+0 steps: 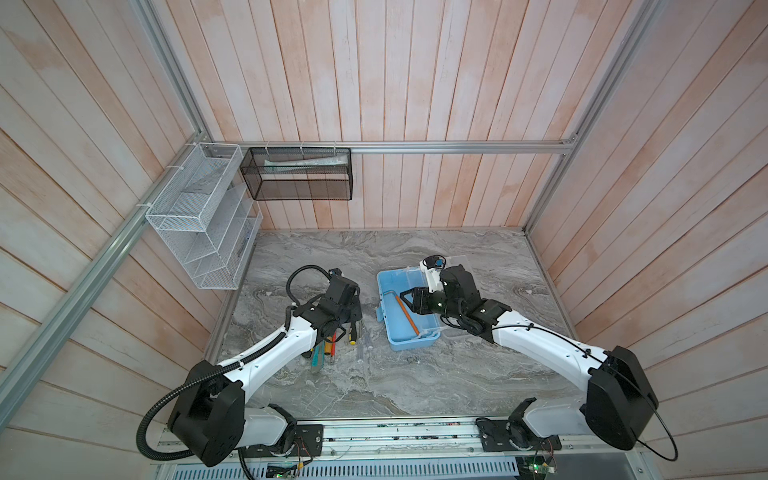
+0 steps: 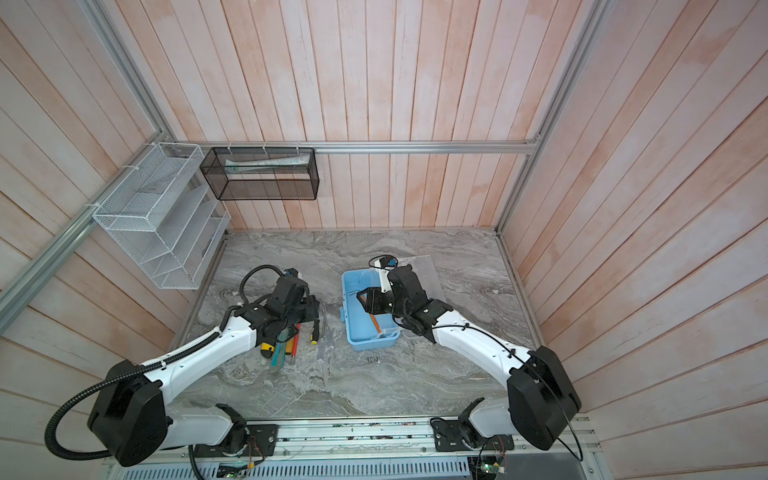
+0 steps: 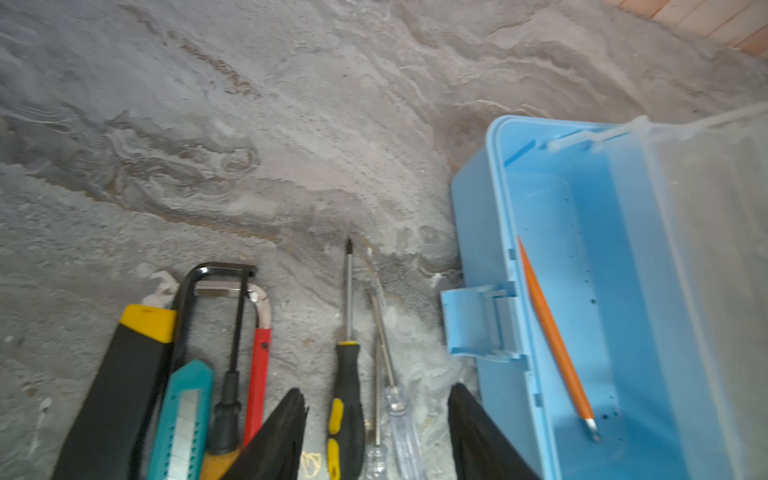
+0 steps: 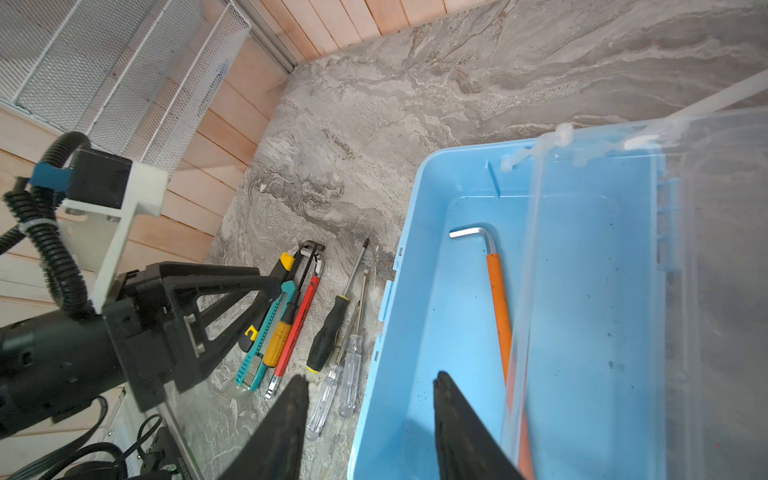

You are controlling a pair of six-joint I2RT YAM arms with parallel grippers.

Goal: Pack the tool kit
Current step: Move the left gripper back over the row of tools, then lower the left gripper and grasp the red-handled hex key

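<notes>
Right of centre on the counter [image 1: 374,386]: blue tool box [image 1: 412,344], clear lid [image 4: 715,291] swung open to the right, long axis near–far.
Inside box: only the orange-handled hex key [image 4: 498,299], lying diagonally across the middle, bent end far left.
Unpacked row: on the counter just left of the box. The black-yellow screwdriver [image 3: 347,399] and clear-handled screwdrivers [image 3: 395,403] are closest to the box. Further left are the red hex key [image 3: 257,374], teal utility knife [image 3: 185,419] and black-yellow cutter [image 3: 124,374].
Row axis: all roughly near–far, handles near, tips far, about parallel to the box's left wall.
Key relation: the row sits directly under the left arm and the box lies to its right. Left arm is clearly nearer the tools; right arm is over the box.
Left end effector [image 3: 378,432]: jaws about half open, empty. In the wrist view they straddle the black-yellow and clear screwdriver handles, across their long axis. It touches neither tools nor counter.
Right end effector [image 4: 370,407]: jaws partly apart, nothing between them, hanging over the box's left wall.
Step, my read: left lines up to pick a screwdriver, then a short carry right into the box.
Risk: handles are packed close, so the jaws may catch two at once.
</notes>
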